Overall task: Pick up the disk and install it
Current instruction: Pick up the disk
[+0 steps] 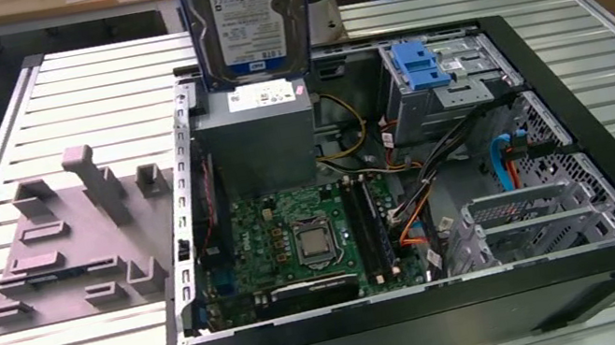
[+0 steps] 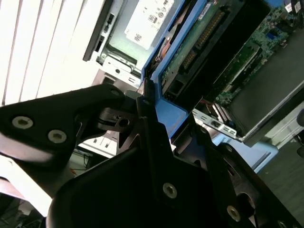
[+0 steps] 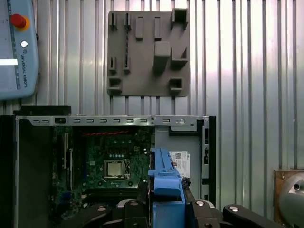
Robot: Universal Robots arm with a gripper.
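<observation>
The jaws of the gripper point(image 2: 166, 118) are clamped narrowly on the blue carrier frame of the disk point(image 1: 246, 17), as seen in both wrist views. The disk is held upright, just above the grey power supply point(image 1: 254, 134) in the open computer case point(image 1: 437, 330). A grey fixture plate point(image 1: 73, 242) is laid close to the power supply, toward the exterior view's left.

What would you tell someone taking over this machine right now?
The gripper is shut on the blue frame of the disk.
The disk is held upright in the air above the open computer case, roughly over the grey box with the white sticker.
Done: the disk is picked up.
Left: it is not yet seated in the case.
</observation>
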